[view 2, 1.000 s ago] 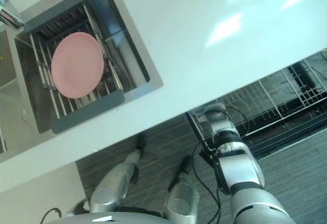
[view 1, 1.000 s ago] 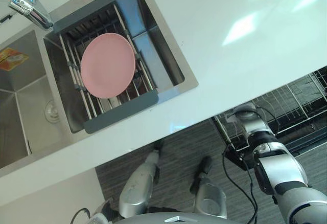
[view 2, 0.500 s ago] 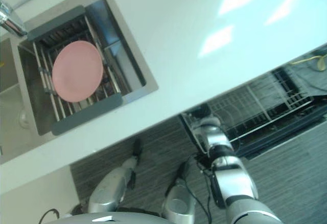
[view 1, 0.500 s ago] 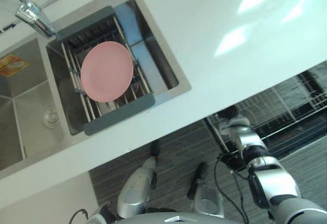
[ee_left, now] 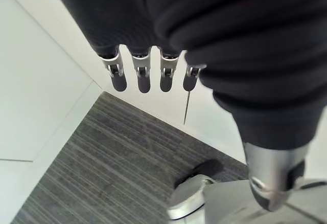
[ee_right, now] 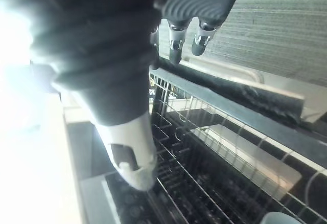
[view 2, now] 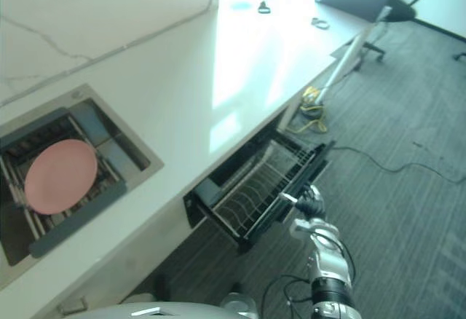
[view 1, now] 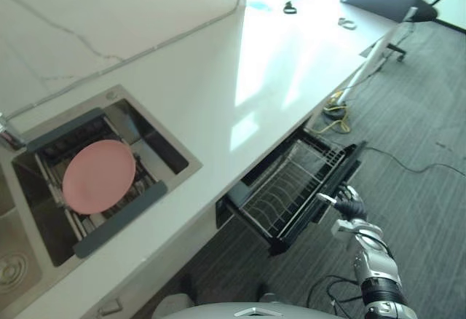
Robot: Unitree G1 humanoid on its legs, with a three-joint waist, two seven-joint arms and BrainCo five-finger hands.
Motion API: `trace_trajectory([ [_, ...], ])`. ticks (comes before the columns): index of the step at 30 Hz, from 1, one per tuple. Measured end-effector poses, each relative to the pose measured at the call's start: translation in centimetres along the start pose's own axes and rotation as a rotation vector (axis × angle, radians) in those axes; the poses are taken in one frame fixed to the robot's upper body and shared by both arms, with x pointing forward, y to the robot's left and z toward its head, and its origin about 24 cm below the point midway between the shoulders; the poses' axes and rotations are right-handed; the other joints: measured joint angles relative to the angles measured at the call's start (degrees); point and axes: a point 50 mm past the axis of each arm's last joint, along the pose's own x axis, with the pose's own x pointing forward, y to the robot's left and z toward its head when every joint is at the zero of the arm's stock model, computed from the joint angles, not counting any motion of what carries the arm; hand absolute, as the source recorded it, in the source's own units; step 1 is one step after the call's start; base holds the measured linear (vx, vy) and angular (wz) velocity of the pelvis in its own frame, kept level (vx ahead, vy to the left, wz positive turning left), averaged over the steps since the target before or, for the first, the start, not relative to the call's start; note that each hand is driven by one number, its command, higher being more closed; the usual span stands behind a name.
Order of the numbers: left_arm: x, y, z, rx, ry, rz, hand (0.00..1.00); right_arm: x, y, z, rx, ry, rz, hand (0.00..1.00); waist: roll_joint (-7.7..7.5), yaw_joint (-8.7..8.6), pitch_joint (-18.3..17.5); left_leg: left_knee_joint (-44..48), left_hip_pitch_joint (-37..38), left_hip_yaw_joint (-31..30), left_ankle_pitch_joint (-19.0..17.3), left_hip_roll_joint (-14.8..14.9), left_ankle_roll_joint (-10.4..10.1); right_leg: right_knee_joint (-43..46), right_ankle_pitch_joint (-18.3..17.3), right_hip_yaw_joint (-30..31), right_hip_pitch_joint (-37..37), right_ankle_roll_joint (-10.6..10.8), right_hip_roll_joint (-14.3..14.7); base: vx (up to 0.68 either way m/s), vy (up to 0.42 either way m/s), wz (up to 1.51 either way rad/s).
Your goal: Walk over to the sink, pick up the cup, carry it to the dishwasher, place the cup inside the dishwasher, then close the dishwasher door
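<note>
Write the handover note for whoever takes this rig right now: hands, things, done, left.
Left hand: open, empty, hanging over the floor.
Right hand: open, empty, fingers at the outer edge of the open dishwasher door.
Cup: in neither hand; the pale rim at the edge of the right wrist view, in the rack, is probably it.
Sink: a pink plate lies on its drainer.
Done, as far as can be seen: cup fetched and placed.
Left: push the door shut.
</note>
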Motion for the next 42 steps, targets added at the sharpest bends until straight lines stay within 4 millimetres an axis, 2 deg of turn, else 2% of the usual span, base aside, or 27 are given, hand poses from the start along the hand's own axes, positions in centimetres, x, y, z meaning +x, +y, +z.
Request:
trace_trajectory([
  [2,0.0,0.2,0.0,-0.053,0.009,0.001,0.0,-0.4,0.3,1.2,0.079,-0.065,0.047,0.0,0.1,-0.54,-0.38,0.0,0.29,0.45,-0.17,0.37,-0.14,-0.2,0.08,0.44,0.04,-0.16,0.54,0.02,-0.034,-0.18],
  [5,0.1,0.4,-0.4,-0.134,0.037,0.011,0.0,-1.7,3.7,5.3,0.21,-0.265,0.238,0.0,0.09,-1.5,-0.8,0.01,0.54,1.03,-0.14,1.01,-0.11,-0.45,0.24,0.86,0.05,-0.43,0.98,0.01,-0.022,-0.09],
  [6,0.1,0.4,-0.6,-0.141,0.043,0.015,0.0,-2.0,4.4,5.9,0.231,-0.295,0.281,0.0,0.04,-1.52,-1.06,0.02,0.54,1.09,-0.15,1.09,-0.14,-0.54,0.26,0.89,0.06,-0.46,1.07,0.04,-0.036,-0.05],
  [8,0.2,0.3,-1.1,-0.182,0.068,0.015,0.0,-3.3,7.0,7.4,0.278,-0.377,0.442,0.0,-0.17,-1.3,-2.2,0.02,0.74,1.12,-0.29,1.21,-0.33,-0.98,0.28,0.93,0.42,-0.49,1.3,0.05,-0.037,-0.02],
  [13,0.1,-0.3,-1.2,-0.277,0.081,-0.01,0.0,-5.1,11.6,8.0,0.3,-0.445,0.715,0.0,-0.45,0.06,-2.67,0.03,1.03,0.16,-0.3,1.05,-0.35,-1.51,0.27,0.08,1.55,-0.48,1.35,0.01,-0.013,0.08],
  [20,0.0,-1.3,-2.4,-0.33,0.138,-0.026,0.0,-5.9,14.4,7.5,0.323,-0.408,0.853,0.0,-0.13,1.75,-3.03,0.02,0.64,-4.55,0.43,0.41,-0.17,-1.71,-0.43,-4.69,4.08,-0.42,1.11,-0.04,-0.018,0.35],
  [22,-0.1,-1.7,-2.8,-0.34,0.158,-0.038,0.0,-6.2,15.5,7.3,0.328,-0.385,0.898,0.0,0.12,2.76,-3.24,0.02,0.65,-5.59,0.6,0.28,-0.14,-1.65,-0.69,-5.9,4.73,-0.42,1.08,-0.04,-0.022,0.28],
  [26,-0.2,-2.6,-2.6,-0.392,0.167,-0.067,0.0,-6.6,17.1,6.9,0.329,-0.348,0.907,0.0,0.22,3.65,-3.3,0.02,0.23,-8.33,1.18,-0.04,-0.09,-1.61,-1.18,-8.17,5.92,-0.47,1.15,-0.02,-0.026,0.33],
  [32,-0.3,-3.0,-3.0,-0.505,0.202,-0.063,0.0,-6.4,18.3,7.8,0.344,-0.354,0.863,0.0,0.33,5.0,-3.3,0.03,-3.05,-13.57,3.14,0.0,-0.38,0.0,-2.48,-13.97,5.96,-1.09,1.6,-0.05,-0.044,0.49],
  [33,-0.3,-3.0,-3.1,-0.511,0.212,-0.06,0.0,-6.3,18.3,7.9,0.345,-0.354,0.847,0.0,0.34,4.98,-3.3,0.02,-3.47,-12.84,2.57,0.06,0.09,0.03,-2.56,-15.11,6.21,-1.08,1.66,-0.07,-0.036,0.92],
  [35,-0.3,-3.1,-3.9,-0.444,0.246,-0.046,0.0,-5.9,17.5,8.1,0.321,-0.362,0.752,0.0,-0.17,4.06,-3.3,0.07,-4.4,0.12,0.03,1.88,4.04,-0.1,-2.67,-21.94,8.15,-0.87,0.77,-0.04,-0.002,1.37],
  [37,-0.4,-3.3,-4.3,-0.393,0.259,-0.04,0.0,-5.2,16.1,8.7,0.314,-0.389,0.663,0.0,0.41,3.92,-3.34,0.43,-4.63,7.26,-0.44,2.89,4.85,0.26,-2.69,-25.96,9.17,-0.86,-0.38,0.01,0.112,1.32],
  [39,-0.6,-3.7,-5.5,-0.417,0.297,-0.049,0.0,-4.7,14.9,9.3,0.327,-0.42,0.6,0.0,1.21,4.65,-3.14,0.42,-4.65,9.99,-0.15,2.84,4.99,1.89,-3.52,-26.57,9.34,-0.39,-1.46,0.04,0.168,0.84],
  [41,-0.9,-4.4,-6.7,-0.463,0.325,-0.071,0.0,-4.6,14.4,9.5,0.331,-0.439,0.583,0.0,1.53,4.67,-2.8,0.05,-3.92,9.63,2.22,1.69,3.78,4.17,-5.96,-25.05,9.68,0.42,-3.09,0.04,0.142,0.33],
  [42,-1.2,-5.0,-7.3,-0.501,0.336,-0.096,0.0,-4.7,14.1,9.4,0.336,-0.447,0.57,0.0,1.95,4.55,-2.59,0.02,-3.23,9.68,5.06,1.26,3.02,5.16,-7.33,-24.45,10.15,1.32,-3.85,-0.01,0.107,0.11],
])
